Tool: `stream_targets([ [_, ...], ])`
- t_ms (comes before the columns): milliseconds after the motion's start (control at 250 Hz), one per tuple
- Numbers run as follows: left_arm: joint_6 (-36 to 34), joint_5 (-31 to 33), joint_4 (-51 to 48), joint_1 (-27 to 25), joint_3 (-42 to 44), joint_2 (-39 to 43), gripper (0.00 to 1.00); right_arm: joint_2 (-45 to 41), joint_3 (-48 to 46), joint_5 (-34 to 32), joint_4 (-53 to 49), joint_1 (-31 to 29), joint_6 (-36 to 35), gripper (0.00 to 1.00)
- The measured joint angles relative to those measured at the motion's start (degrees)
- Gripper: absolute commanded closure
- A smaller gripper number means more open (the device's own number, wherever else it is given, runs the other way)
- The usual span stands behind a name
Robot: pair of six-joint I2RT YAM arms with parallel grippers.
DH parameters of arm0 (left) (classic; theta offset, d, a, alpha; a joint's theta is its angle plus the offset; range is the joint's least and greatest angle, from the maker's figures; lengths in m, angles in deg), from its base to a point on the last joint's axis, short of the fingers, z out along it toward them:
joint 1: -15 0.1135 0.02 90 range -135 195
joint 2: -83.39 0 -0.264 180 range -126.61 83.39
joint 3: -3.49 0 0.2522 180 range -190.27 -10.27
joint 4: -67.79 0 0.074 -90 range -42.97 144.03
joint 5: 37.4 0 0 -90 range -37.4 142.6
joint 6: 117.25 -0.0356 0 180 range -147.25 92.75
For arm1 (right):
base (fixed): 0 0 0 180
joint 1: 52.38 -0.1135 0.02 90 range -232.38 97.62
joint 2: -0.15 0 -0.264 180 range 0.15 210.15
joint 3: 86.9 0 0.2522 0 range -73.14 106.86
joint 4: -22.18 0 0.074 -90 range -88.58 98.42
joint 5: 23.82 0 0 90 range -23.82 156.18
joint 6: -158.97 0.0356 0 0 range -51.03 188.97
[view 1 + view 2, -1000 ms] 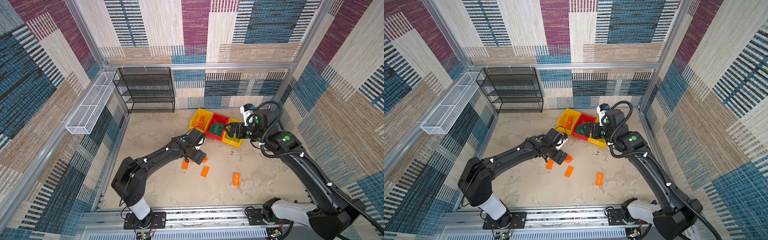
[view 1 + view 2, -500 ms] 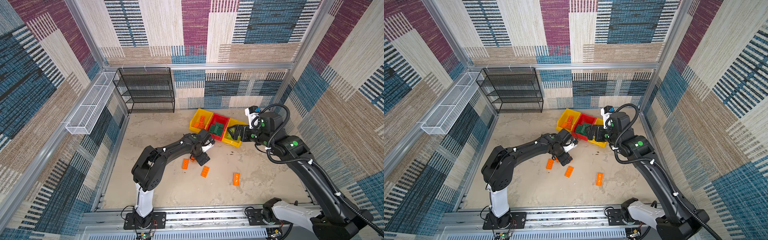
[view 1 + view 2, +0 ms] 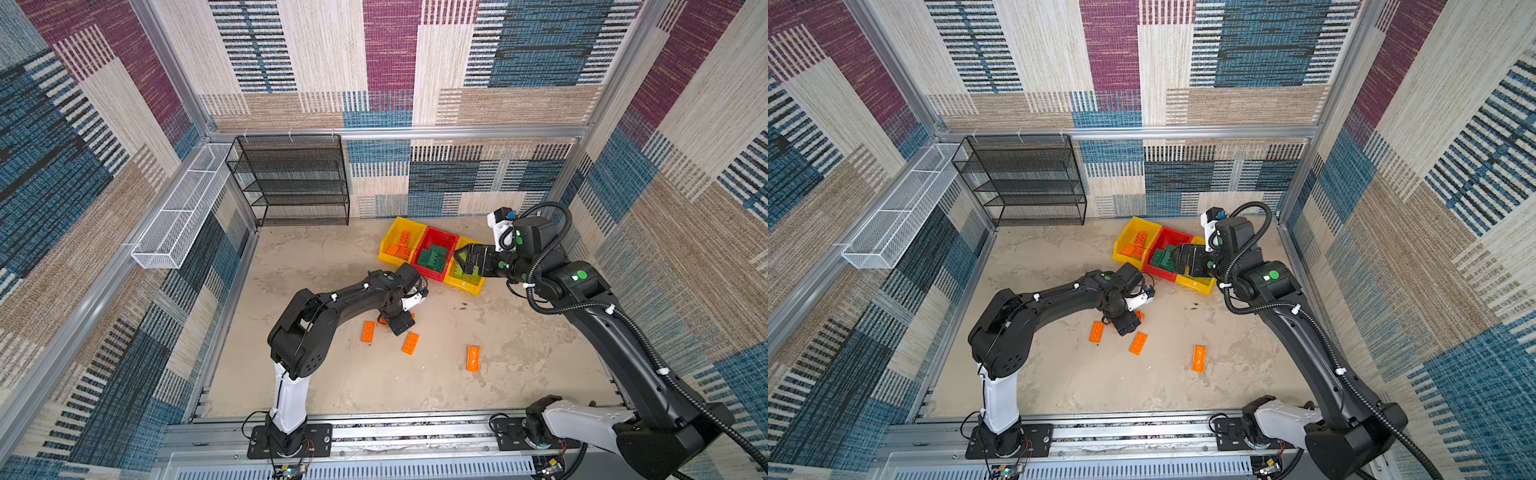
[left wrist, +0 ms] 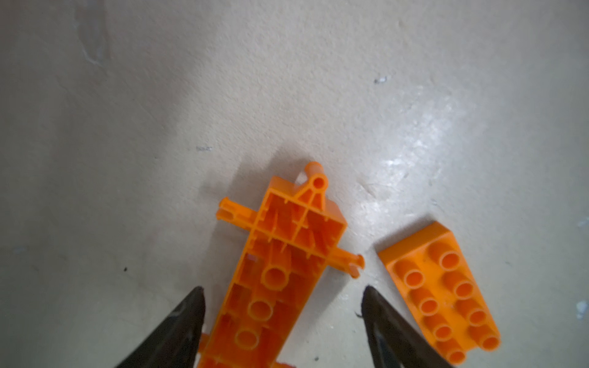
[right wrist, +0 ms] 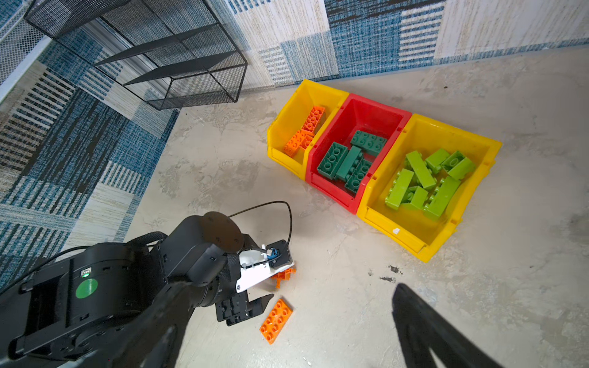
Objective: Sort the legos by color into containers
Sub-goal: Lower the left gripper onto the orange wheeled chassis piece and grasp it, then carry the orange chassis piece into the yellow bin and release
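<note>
The left gripper (image 4: 283,288) should drop lower and square up to the long sides of the upside-down orange piece (image 4: 287,255), clear of its side pegs, before squeezing. Its jaws stand apart and grip nothing, straddling that piece on the floor with a gap on each side. An orange brick (image 4: 443,293) lies just beside one finger. The right gripper (image 3: 466,261) hangs spread and empty over the bins (image 5: 331,191).

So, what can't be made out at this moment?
- Orange piece: one end runs out of the left wrist view; in both top views the left hand covers most of it.
- Lime bricks: in both top views the right hand hides most of them, so no count there.
- Left fingers: blurred and cut by the frame edge; contact with the piece is unclear.
</note>
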Motion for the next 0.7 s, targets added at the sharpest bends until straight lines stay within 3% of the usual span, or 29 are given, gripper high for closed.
stream_targets([
  [228, 0.2, 0.0, -1.1, 1.2, -2.4, -1.9, 0.81, 2.6, 1.6, 0.2, 0.1, 0.8, -0.8, 0.00],
  [352, 0.2, 0.3, -1.8, 1.8, -4.6, -3.2, 0.87, 3.8, 2.8, 0.2, 0.2, 1.3, -1.4, 0.00],
  [700, 0.1, 1.4, -4.9, 4.5, -14.6, -3.5, 0.86, 5.7, 6.0, 0.2, 0.6, 2.7, -2.3, 0.00],
])
